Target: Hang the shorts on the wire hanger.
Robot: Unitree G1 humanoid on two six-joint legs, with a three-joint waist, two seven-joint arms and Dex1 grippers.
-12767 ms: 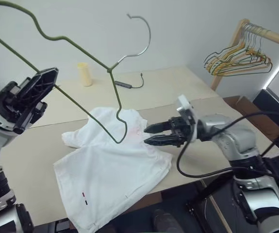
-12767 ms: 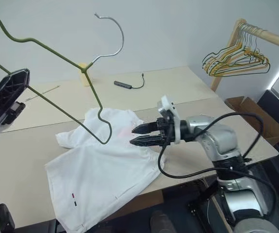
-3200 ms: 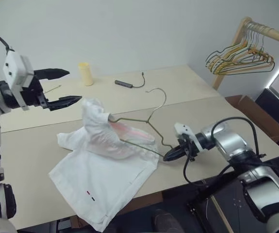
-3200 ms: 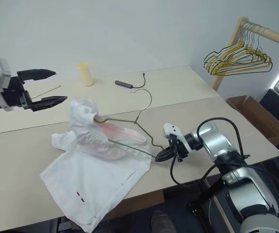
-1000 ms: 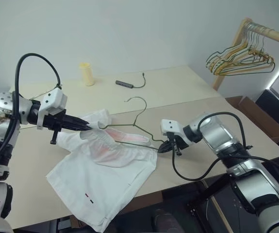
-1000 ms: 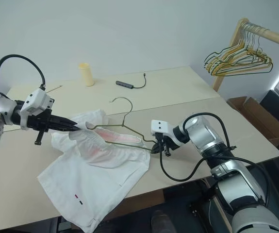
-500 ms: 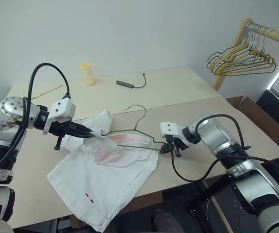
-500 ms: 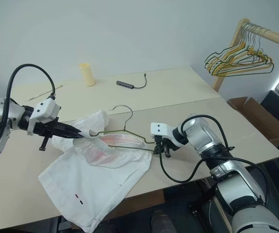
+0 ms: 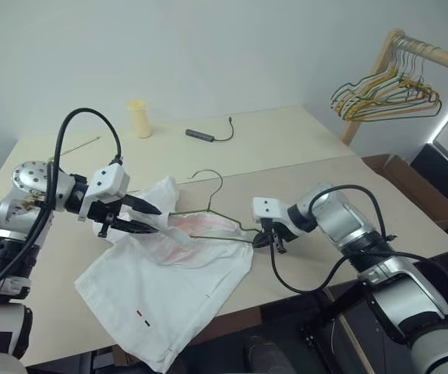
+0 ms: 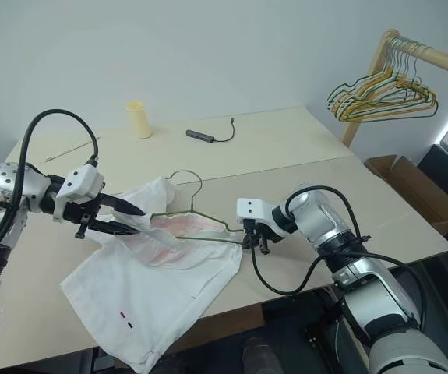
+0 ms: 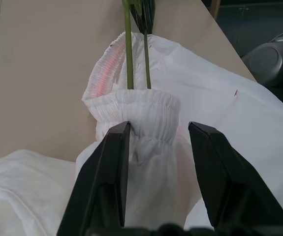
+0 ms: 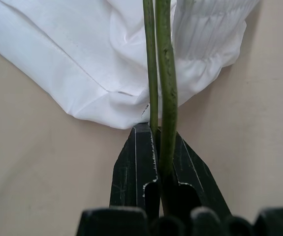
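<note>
Lying crumpled on the table point(image 9: 301, 144), the shorts point(image 9: 169, 269) have the hanger point(image 9: 208, 206) threaded partway into the waistband. Its end is pinched by the shut right gripper point(image 9: 264, 239), beside the shorts; the left gripper point(image 9: 147, 220) is parted around bunched cloth. With that cloth released, the waistband could slide off the wire. Beyond the shorts stand a cup point(image 9: 136, 118) and cable point(image 9: 208, 132); nothing blocks the way.

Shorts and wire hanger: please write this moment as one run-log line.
left gripper: open at shorts waistband | right gripper: shut on wire hanger corner | hanger: threaded into waistband, on table
</note>
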